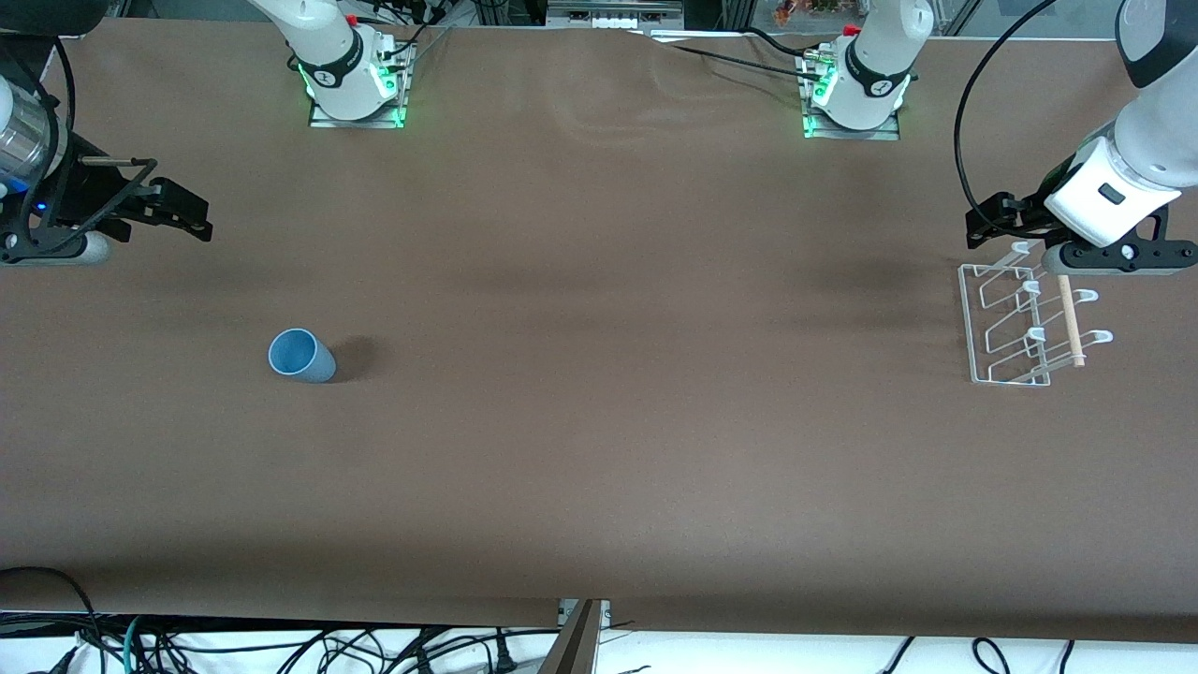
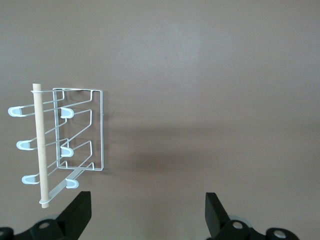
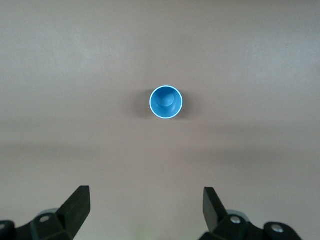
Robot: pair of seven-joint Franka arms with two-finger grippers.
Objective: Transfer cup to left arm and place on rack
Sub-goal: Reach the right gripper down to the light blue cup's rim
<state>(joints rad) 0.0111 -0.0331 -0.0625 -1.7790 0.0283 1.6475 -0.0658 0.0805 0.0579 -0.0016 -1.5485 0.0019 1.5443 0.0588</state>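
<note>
The light-blue cup (image 1: 301, 356) stands upright on the brown table toward the right arm's end; it also shows in the right wrist view (image 3: 166, 102), seen from above. My right gripper (image 1: 182, 211) hangs open and empty in the air, over the table beside the cup (image 3: 146, 192). The white wire rack (image 1: 1034, 334) with its wooden rod (image 1: 1072, 323) sits at the left arm's end. My left gripper (image 1: 992, 225) hangs open and empty over the table beside the rack (image 2: 65, 150), its fingers wide apart (image 2: 148, 197).
The right arm's base (image 1: 356, 89) and the left arm's base (image 1: 856, 94) stand along the table edge farthest from the front camera. Cables lie below the table edge nearest the front camera (image 1: 281, 646). Bare brown table (image 1: 636, 356) lies between cup and rack.
</note>
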